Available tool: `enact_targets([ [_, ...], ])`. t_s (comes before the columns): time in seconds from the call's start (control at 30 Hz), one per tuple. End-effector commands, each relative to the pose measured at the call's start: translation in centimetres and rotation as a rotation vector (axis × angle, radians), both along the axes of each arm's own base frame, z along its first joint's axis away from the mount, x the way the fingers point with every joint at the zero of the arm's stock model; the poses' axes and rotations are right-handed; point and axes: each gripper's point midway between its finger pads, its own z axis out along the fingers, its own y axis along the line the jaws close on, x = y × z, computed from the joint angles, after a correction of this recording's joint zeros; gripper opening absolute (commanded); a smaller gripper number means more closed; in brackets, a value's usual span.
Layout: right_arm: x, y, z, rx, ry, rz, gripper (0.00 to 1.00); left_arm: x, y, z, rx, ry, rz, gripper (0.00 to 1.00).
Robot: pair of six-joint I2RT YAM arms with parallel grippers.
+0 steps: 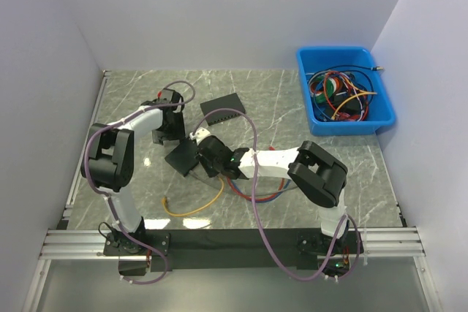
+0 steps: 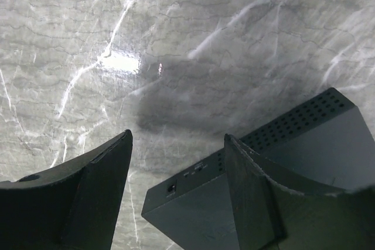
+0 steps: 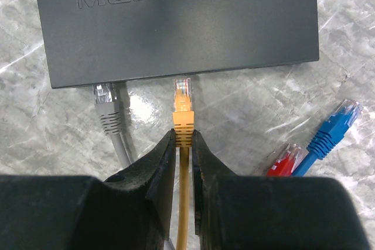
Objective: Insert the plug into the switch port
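**Orange plug held at the switch's front edge**

The marble bench [image 1: 278, 100] carries a blue bin [image 1: 351, 128] of cables at its far right. A dark switch [image 3: 176, 21] marked MERCURY lies near the middle. The left end effector [image 2: 177, 137] stands wide, with nothing held between its fingers. The right end effector [image 3: 183, 136] is narrowed on the orange plug [image 3: 183, 100], pinching it at its boot. The plug's tip meets the switch's front edge; whether it has entered a port cannot be told. A grey plug [image 3: 106, 103] lies just beside it. A blue plug [image 3: 335, 127] and a red plug [image 3: 284, 161] lie apart to the right.
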Motion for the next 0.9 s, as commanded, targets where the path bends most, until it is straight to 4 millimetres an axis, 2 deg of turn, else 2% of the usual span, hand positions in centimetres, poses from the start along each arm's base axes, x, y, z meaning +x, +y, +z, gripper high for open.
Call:
enact_targets([
  [0.0, 0.8, 1.5, 2.0, 0.041, -0.049, -0.001, 0.00, 0.1, -0.8, 0.0, -0.002, 0.011, -0.016, 0.69],
  [0.5, 0.2, 2.3, 2.4, 0.056, -0.045, 0.024, 0.00, -0.5, -1.5, -0.5, 0.008, 0.031, -0.036, 0.69],
  [0.87, 0.5, 2.2, 2.7, 0.061, -0.065, -0.002, 0.00, -0.8, -1.8, -0.7, 0.019, 0.039, -0.048, 0.69],
])
